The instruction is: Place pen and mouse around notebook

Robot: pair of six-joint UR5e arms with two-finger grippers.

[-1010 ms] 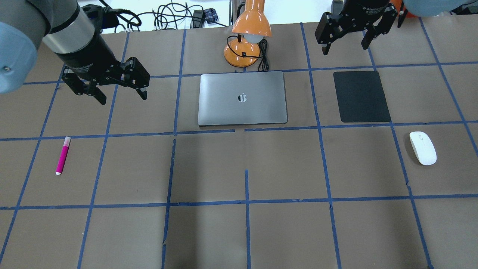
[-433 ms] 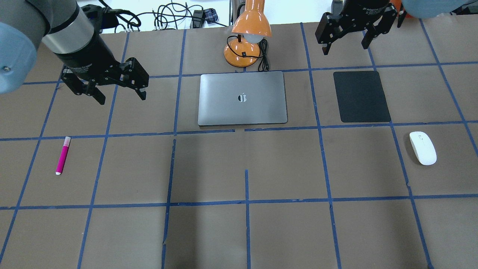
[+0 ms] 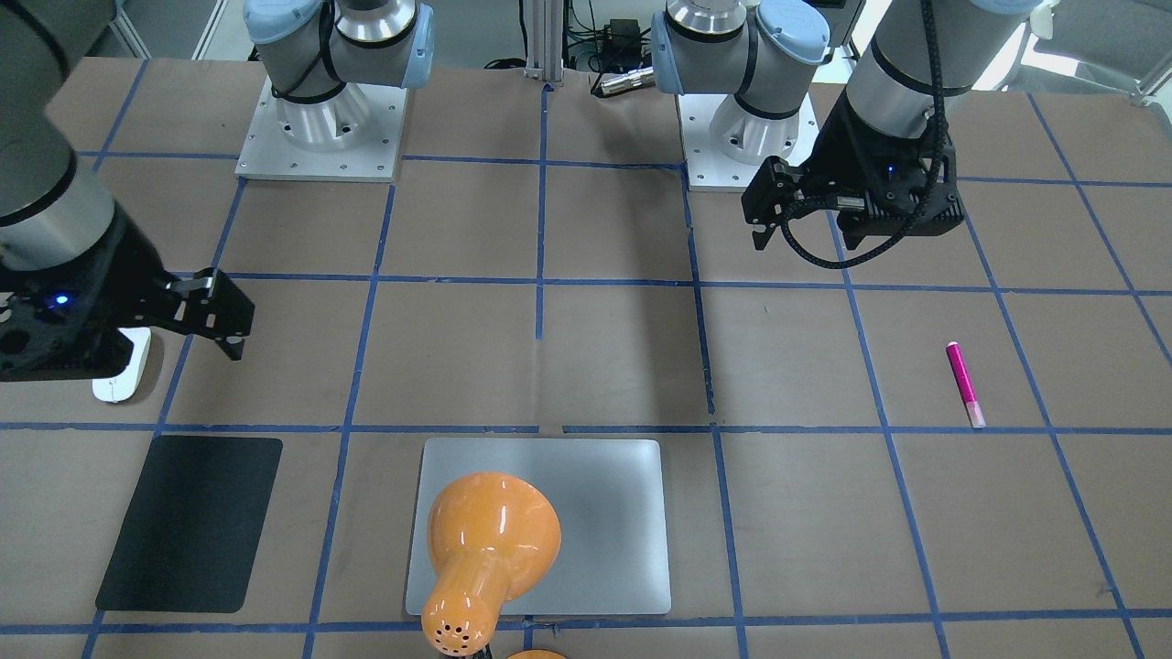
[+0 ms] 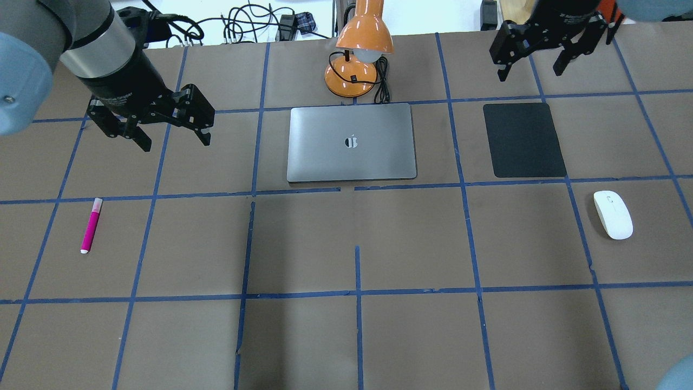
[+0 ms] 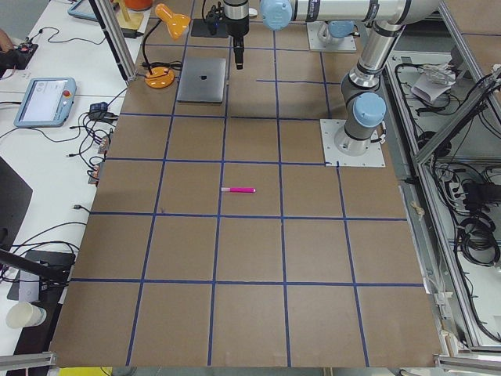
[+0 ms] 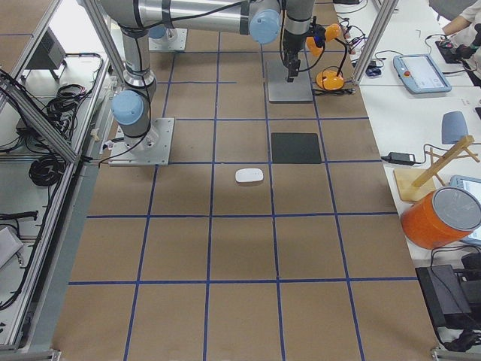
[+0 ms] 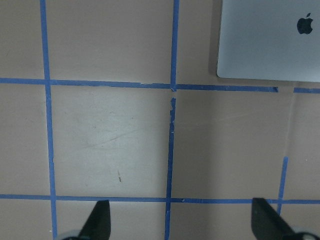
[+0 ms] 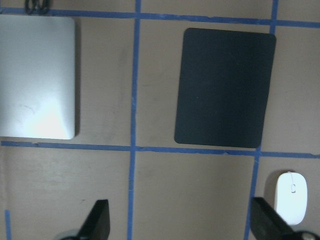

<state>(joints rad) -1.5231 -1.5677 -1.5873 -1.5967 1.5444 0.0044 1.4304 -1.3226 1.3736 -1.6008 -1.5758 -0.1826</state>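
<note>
The magenta pen point(image 4: 91, 225) lies at the table's left, nearer me than my left gripper point(image 4: 176, 144), which hangs open and empty well left of the notebook point(image 4: 352, 142). That silver-grey notebook lies shut at the centre back. At the right lies the white mouse point(image 4: 613, 214). My right gripper point(image 4: 529, 75) hovers open and empty just beyond the black pad point(image 4: 524, 140), far from the mouse. The right wrist view shows the notebook point(image 8: 35, 75), the pad point(image 8: 225, 87) and the mouse point(image 8: 291, 197). The pen point(image 3: 964, 384) is apart from the notebook point(image 3: 604, 522).
An orange desk lamp point(image 4: 360, 49) with a black cord stands right behind the notebook. Blue tape lines grid the brown table point(image 4: 357, 336). The arm bases point(image 3: 320, 137) are bolted at the robot's side. Cables and devices lie past the far edge.
My right gripper has swung to the right along the back edge, still open. The left gripper has barely shifted. Pen, mouse and notebook have not moved.
</note>
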